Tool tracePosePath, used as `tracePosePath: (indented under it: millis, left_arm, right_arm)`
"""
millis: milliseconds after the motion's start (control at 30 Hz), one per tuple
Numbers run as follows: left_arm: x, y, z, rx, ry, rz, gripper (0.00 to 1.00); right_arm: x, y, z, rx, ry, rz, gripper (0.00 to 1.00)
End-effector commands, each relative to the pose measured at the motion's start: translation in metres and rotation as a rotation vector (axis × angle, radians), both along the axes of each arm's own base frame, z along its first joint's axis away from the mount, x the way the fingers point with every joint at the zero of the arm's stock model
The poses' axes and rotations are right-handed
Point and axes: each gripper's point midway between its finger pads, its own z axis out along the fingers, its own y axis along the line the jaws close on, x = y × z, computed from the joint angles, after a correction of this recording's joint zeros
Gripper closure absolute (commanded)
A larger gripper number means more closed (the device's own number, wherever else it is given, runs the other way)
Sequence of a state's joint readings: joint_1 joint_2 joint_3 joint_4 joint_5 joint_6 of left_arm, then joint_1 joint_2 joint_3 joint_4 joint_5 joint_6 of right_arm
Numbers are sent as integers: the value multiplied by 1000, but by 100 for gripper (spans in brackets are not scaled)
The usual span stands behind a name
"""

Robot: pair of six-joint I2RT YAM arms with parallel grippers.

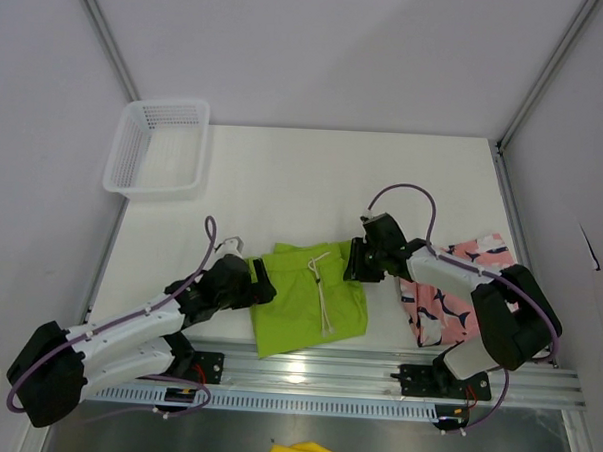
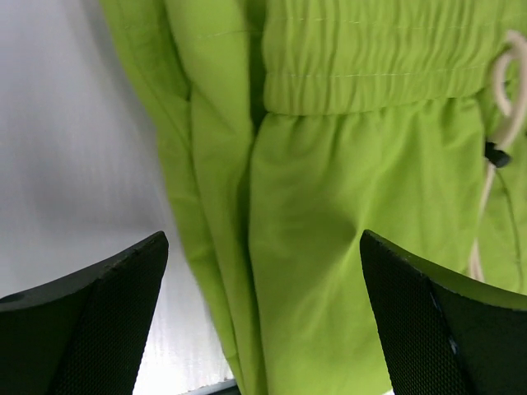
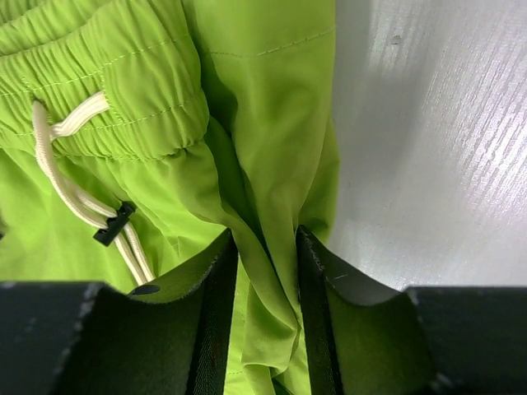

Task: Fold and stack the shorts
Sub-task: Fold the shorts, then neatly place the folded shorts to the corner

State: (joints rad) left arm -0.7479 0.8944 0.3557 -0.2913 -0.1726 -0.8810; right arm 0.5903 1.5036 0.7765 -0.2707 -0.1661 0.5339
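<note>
Judging by its creases and the way it bunched, the lime green shorts (image 1: 308, 296) looked light, thin and limp, a slick woven cloth that would sag from any single hold and might slide out of a weak pinch. It lay flat on the table (image 1: 284, 175) near the front edge, between the two arms. The pink shorts (image 1: 440, 310) lay to its right, partly under the right arm and just apart from it. The best places to hold seemed to be the doubled side seams and the gathered waistband (image 3: 107, 90), where the fabric was thickest. The white drawstring (image 1: 323, 302) trailing across the front was loose and better left alone. The right gripper (image 3: 268, 239) reached in low from the right, its fingers drawn close over a raised ridge of green cloth at the garment's right edge, still part open and not yet gripping it. The left gripper (image 2: 263, 247) was stretched forward and angled down at the left edge, its jaws spread wide with nothing between them, one finger over bare table and the other over green cloth. A white mesh basket (image 1: 160, 145) sat well away at the far left corner.
</note>
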Motion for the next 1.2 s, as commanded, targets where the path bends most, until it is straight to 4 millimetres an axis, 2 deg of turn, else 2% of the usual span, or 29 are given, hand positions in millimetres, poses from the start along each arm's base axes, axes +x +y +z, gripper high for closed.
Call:
tracePosePath:
  millis: [0, 167, 300, 433, 567, 600, 633, 800, 867, 933, 1033, 1167]
  left_arm:
    - [7, 6, 0, 24, -16, 30, 1]
    - [10, 17, -5, 22, -29, 59, 1]
    - [12, 9, -10, -40, -36, 32, 2]
    - [12, 9, -14, -41, -30, 29, 9]
    - [15, -4, -9, -107, -44, 2, 14]
    - [14, -5, -16, -102, -25, -3, 16]
    - [13, -8, -16, -113, -16, -12, 23]
    - [15, -7, -18, -105, -20, -2, 33]
    - [15, -6, -18, -106, -22, 2, 35]
    - [14, -5, -20, -100, -18, 0, 39]
    - [15, -5, -20, -96, -25, -2, 45]
    - [16, -5, -20, -88, -23, -1, 57]
  right_arm:
    - [6, 3, 14, 27, -46, 5, 62]
    - [6, 4, 16, 37, -50, 7, 62]
    - [7, 5, 21, 51, -58, 5, 63]
    - [7, 7, 27, 72, -64, 4, 63]
    - [7, 10, 31, 89, -73, 9, 64]
    - [7, 11, 33, 92, -74, 9, 64]
    - [8, 11, 34, 95, -78, 9, 63]
    - [8, 12, 30, 89, -69, 22, 64]
    - [7, 11, 23, 70, -48, 24, 63]
    - [7, 9, 18, 57, -38, 20, 62]
    - [8, 6, 15, 42, -43, 13, 45]
    - [10, 4, 15, 23, -54, 11, 43]
